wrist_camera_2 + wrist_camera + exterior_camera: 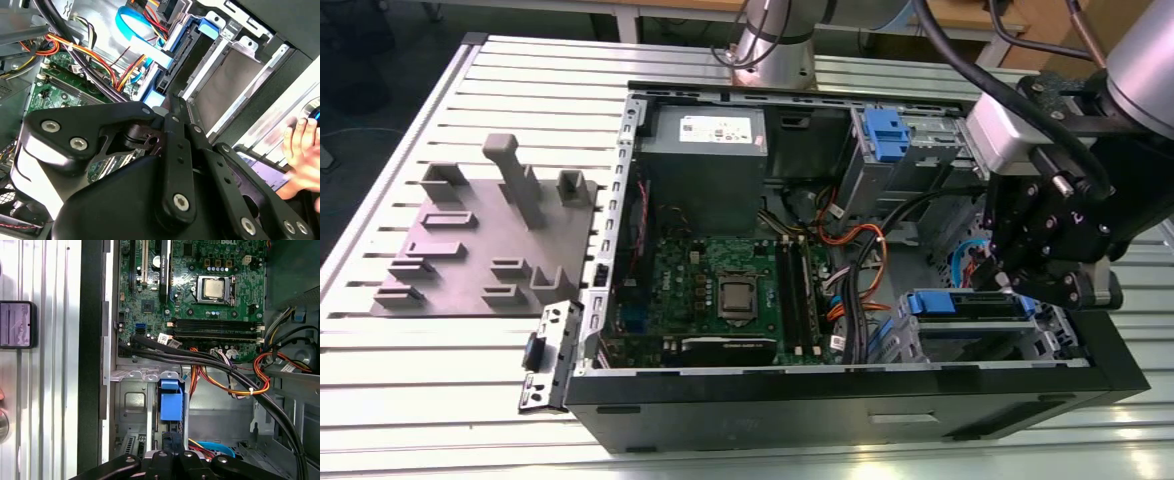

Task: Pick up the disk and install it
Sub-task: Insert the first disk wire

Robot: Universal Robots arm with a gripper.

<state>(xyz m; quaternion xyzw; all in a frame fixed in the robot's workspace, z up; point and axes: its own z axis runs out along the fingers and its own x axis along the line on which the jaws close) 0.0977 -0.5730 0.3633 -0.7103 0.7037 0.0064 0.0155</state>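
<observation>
The disk lies in the drive bay at the front corner of the open computer case, on the exterior view's right. Its blue bracket faces the case's inside, and only its dark, narrow edge shows beside the bracket. My black gripper hangs right over that bay. In both wrist views the fingers come together, and the gripper is shut right at the bracket's end. I cannot tell if anything thin is pinched between the tips. In the first wrist view the gripper points straight at the blue bracket.
A motherboard, a grey power supply box and orange-and-black cable bundles crowd the case. Another blue tab sits in the upper bay. A grey fixture plate lies on the slatted table. A person's hand is outside the case.
</observation>
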